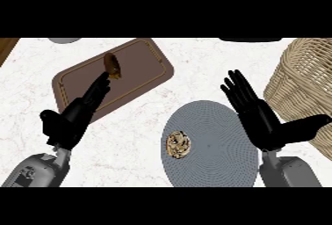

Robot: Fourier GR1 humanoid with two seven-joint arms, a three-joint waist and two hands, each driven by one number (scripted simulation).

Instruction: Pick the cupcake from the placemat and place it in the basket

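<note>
Cupcake (179,144) at placemat's (217,127) left edge. Right hand (262,125) open, empty, near basket (304,83); left hand (68,123) open, perhaps touching brown item (113,66).

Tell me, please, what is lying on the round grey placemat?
On the placemat, only the cupcake, near the left edge. The right hand covers its right edge, hiding that strip.

Bright, seemingly even overhead light.
</note>
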